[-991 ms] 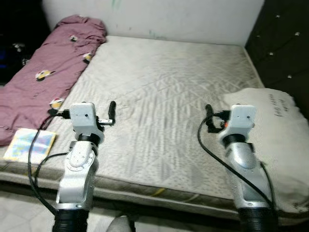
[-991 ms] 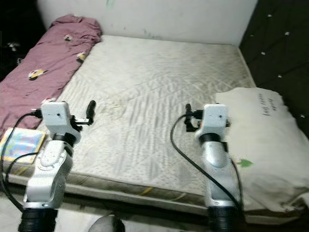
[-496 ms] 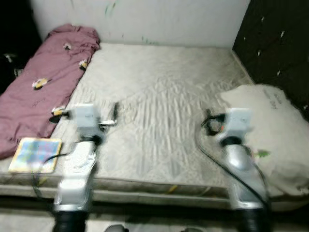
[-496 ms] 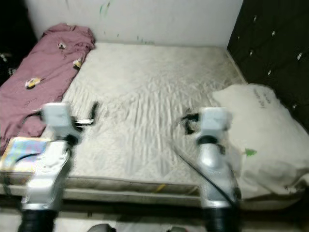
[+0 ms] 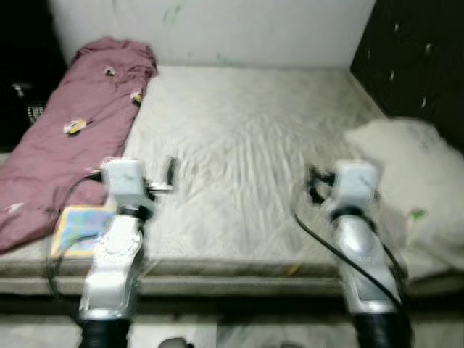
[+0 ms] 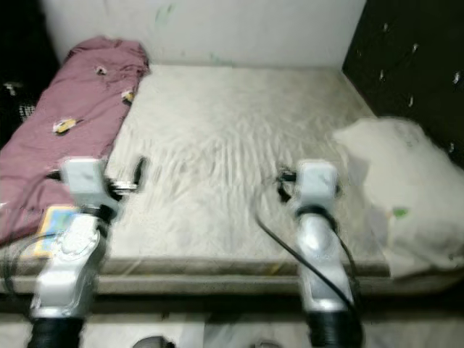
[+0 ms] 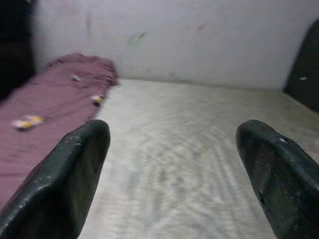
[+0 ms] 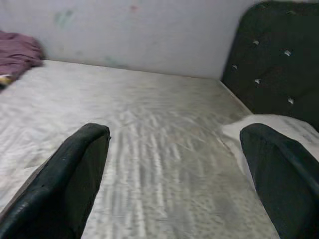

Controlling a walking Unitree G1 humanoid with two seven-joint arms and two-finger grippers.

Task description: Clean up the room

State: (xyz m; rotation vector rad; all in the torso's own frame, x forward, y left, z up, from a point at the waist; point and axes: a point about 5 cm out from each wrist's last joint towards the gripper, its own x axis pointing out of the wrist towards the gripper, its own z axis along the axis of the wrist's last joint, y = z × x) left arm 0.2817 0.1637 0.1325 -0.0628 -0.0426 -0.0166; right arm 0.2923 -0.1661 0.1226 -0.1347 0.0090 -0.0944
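Both hands are raised over the near edge of the bed (image 5: pixel 239 152), the left hand (image 7: pixel 174 149) and the right hand (image 8: pixel 174 149) each spread open and holding nothing. Since a second ago the whole view has slid and blurred, which reads as the robot stepping or turning rather than anything on the bed moving: the book (image 5: pixel 76 225) now sits closer in, just beside the left arm at the mattress edge, partly behind it, and the pillow (image 5: pixel 406 181) has drifted toward the right border. I judge no tidying has begun; it is lining up on something. The blanket (image 5: pixel 72 123) lies along the left side, touching the book's far edge. The middle of the mattress is bare, giving both arms room ahead; the dark headboard (image 5: pixel 413 58) hems in the right.
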